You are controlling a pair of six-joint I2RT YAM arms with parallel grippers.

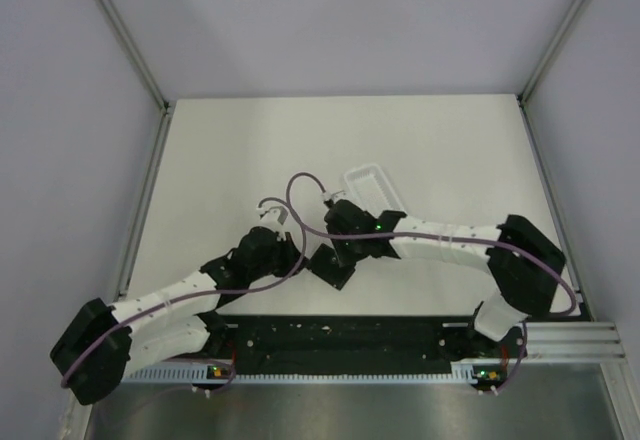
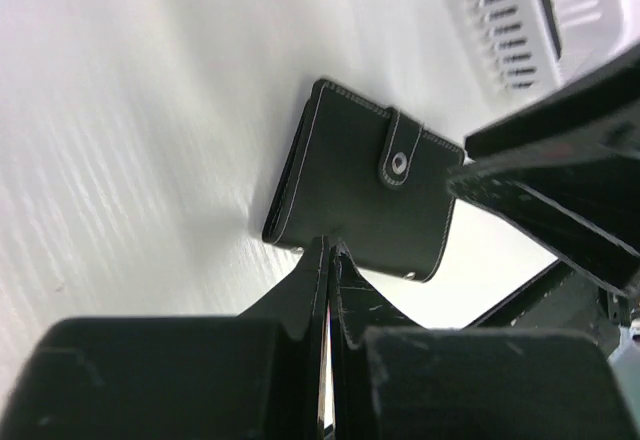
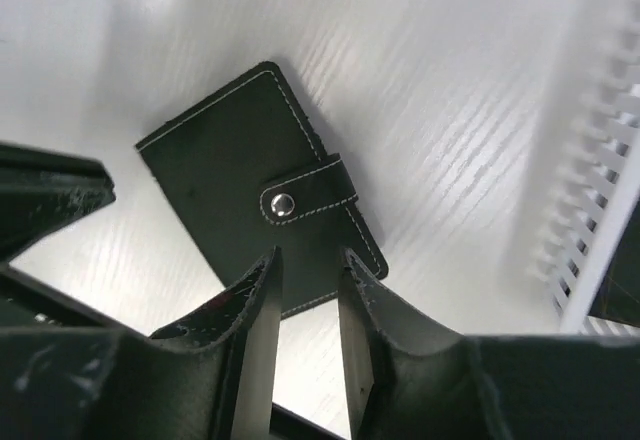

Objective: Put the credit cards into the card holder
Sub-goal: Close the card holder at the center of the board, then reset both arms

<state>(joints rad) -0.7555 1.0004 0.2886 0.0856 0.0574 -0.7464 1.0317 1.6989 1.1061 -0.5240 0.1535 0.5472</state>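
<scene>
The card holder [image 1: 333,266] lies folded flat on the white table between the two arms, its strap snapped down [image 3: 240,175]. My left gripper [image 2: 328,245] is shut with nothing between its fingers, and its tips sit at the holder's near edge [image 2: 365,195]. My right gripper [image 3: 310,260] is open by a narrow gap and holds nothing. It hovers over the holder's edge just below the snap. In the top view the left gripper [image 1: 300,258] and the right gripper [image 1: 345,252] flank the holder. The credit cards are out of view.
A long white ribbed tray [image 1: 372,185] lies just beyond the right gripper; it also shows as the tray [image 2: 510,20] in the left wrist view and the tray [image 3: 600,190] in the right wrist view. Cables loop above both wrists. Walls enclose the table.
</scene>
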